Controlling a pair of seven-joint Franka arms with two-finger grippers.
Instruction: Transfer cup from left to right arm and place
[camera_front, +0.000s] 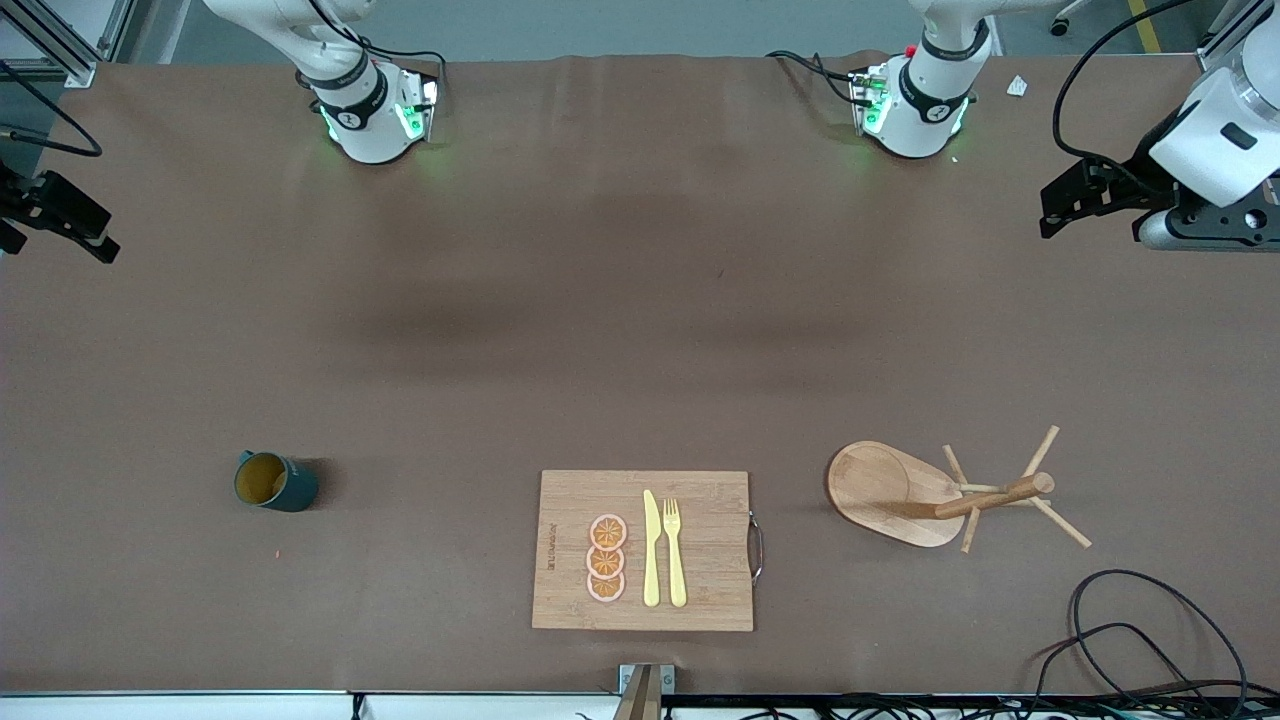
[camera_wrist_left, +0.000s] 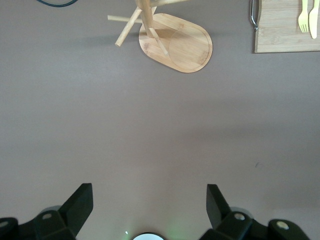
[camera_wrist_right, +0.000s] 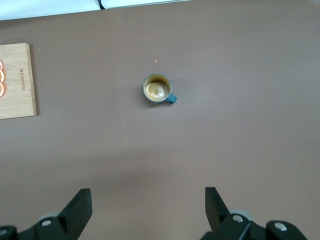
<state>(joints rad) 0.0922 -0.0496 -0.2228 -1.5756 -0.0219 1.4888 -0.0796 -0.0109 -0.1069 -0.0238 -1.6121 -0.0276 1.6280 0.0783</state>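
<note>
Starting nearest the front camera: cutting board (camera_front: 700, 560) lies flat on the desk (camera_front: 640, 330), metal handle on the edge toward the left arm's end. On the board: three orange slices (camera_front: 606, 558) in a row, with a yellow knife (camera_front: 651, 548) and yellow fork (camera_front: 675, 550) side by side just next to them.

Wooden peg rack (camera_front: 950, 495) stands on the desk beside the board, toward the left arm's end, a bit farther from the camera. Oval base, pegs splaying off a central post. Also shows in the left wrist view (camera_wrist_left: 170, 37).

Cup (camera_front: 274, 481) stands upright on the desk toward the right arm's end, well apart from the board, about level with the rack. Dark teal outside, tan inside, nothing touching it. Right wrist view looks straight down into it (camera_wrist_right: 157, 89), side handle visible.

Left claw (camera_front: 1090, 200) hangs over bare desk at the left arm's end, fingers (camera_wrist_left: 77, 205) spread wide, nothing between them. Rack is well clear of it.

Right claw (camera_front: 60, 225) hangs at the right arm's edge of the desk, fingers (camera_wrist_right: 80, 207) spread wide too, empty. Cup is well apart from it.
</note>
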